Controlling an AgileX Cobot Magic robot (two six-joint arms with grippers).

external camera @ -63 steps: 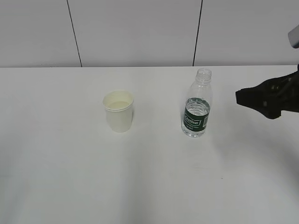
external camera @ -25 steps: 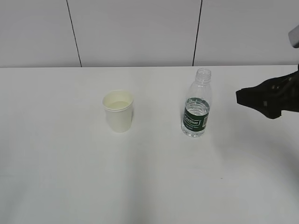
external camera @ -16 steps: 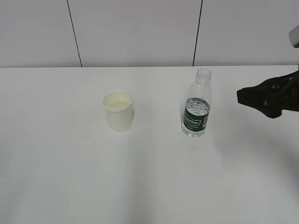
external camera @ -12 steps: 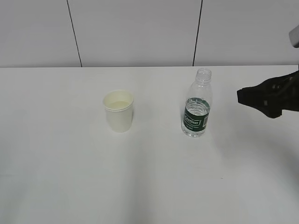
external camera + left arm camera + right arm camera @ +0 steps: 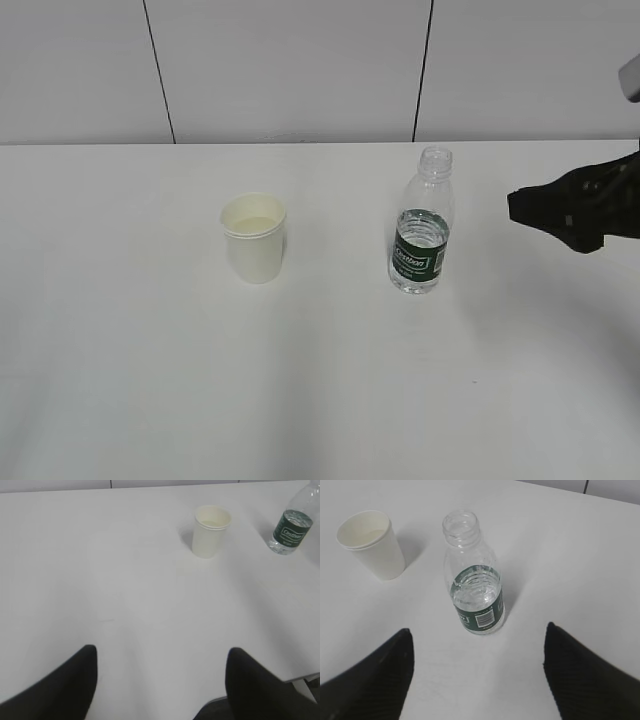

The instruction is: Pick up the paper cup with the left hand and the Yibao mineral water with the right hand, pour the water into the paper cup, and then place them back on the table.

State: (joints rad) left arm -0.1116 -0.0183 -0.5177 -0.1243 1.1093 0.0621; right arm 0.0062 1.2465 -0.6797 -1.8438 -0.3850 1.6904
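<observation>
The paper cup (image 5: 254, 237) stands upright on the white table (image 5: 150, 380), left of middle, with some water in it. It also shows in the left wrist view (image 5: 210, 531) and the right wrist view (image 5: 371, 544). The capless Yibao mineral water bottle (image 5: 422, 225) stands upright to its right, partly filled, and shows in the right wrist view (image 5: 474, 590) and the left wrist view (image 5: 292, 522). My right gripper (image 5: 520, 208) hovers right of the bottle, open and empty; its jaws stand wide in its wrist view (image 5: 477, 640). My left gripper (image 5: 160, 660) is open, empty, far back from the cup.
A grey panelled wall (image 5: 300, 70) with dark seams runs behind the table. The table's front edge (image 5: 300, 677) shows at the lower right of the left wrist view. The left arm is out of the exterior view.
The right gripper has not moved. The cup and the bottle have not moved.
</observation>
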